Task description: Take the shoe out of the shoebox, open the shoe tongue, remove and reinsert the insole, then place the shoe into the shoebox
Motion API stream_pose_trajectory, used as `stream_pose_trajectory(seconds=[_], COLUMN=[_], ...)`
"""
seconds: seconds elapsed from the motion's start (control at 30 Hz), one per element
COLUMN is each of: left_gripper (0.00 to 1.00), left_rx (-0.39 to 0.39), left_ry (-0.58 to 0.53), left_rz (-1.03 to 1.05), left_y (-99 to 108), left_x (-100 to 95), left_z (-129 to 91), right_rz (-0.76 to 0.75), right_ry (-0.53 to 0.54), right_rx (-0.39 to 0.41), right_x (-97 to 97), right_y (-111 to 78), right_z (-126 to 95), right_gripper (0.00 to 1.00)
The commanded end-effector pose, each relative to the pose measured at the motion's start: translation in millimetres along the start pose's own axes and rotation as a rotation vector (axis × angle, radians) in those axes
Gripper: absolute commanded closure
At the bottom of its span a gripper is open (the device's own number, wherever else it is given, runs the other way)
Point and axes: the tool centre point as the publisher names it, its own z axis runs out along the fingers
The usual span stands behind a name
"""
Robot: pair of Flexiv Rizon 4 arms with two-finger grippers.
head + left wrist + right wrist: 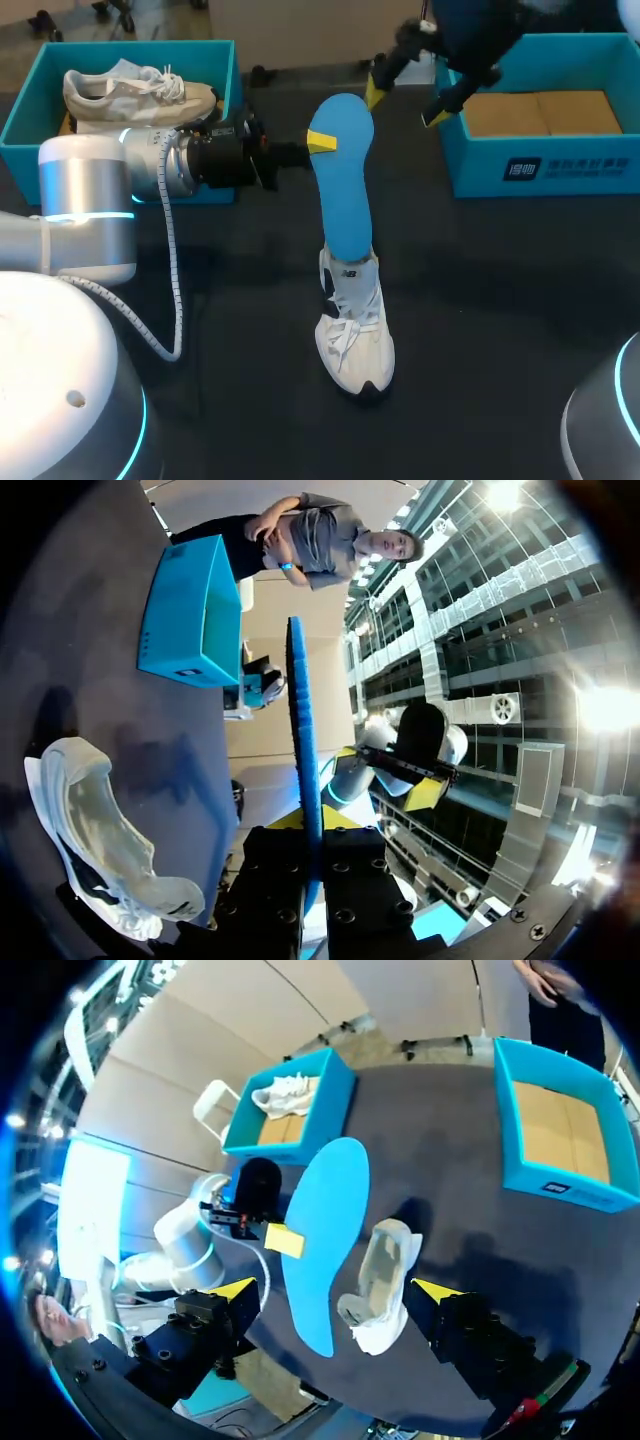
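Left gripper: clamped on the blue insole near its far end. In my left wrist view the insole runs edge-on between my two fingers and out ahead of them.
Insole: held roughly level above the table. Its near end hovers well above the shoe, clear of it.
Shoe: white, on its sole near the middle of the table, below my left gripper and apart from both boxes.
Right gripper: fingers spread wide, holding nothing. It hangs above the table just beside the insole's far end, not touching it.
Right shoebox: teal, bare cardboard floor, close to my right gripper.
Left shoebox: teal, with a second shoe lying in it, behind my left arm.
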Motion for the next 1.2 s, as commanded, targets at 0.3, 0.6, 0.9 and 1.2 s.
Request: stream_pose_trajectory(seconds=[0.3, 0.6, 0.9, 1.2], left_gripper=[1.00, 1.00, 1.00, 1.00], left_rx=[-0.001, -0.001, -0.001, -0.001], left_ry=[-0.002, -0.002, -0.002, -0.002], left_rz=[0.000, 0.000, 0.000, 0.000], left_y=[0.7, 0.7, 0.7, 0.7], left_x=[0.1, 0.1, 0.1, 0.1], left_z=[-0.9, -0.9, -0.9, -0.9], right_rz=[0.057, 0.080, 0.080, 0.094], right_ry=[0.614, 0.724, 0.724, 0.709], right_rx=[-0.075, -0.096, -0.096, -0.122], right_x=[-35.7, -47.7, -47.7, -62.0], right_y=[-17.1, -19.4, -19.4, -21.9], right_z=[-4.6, -1.1, -1.1, 12.5], right_gripper=[0.00, 0.00, 0.00, 0.00])
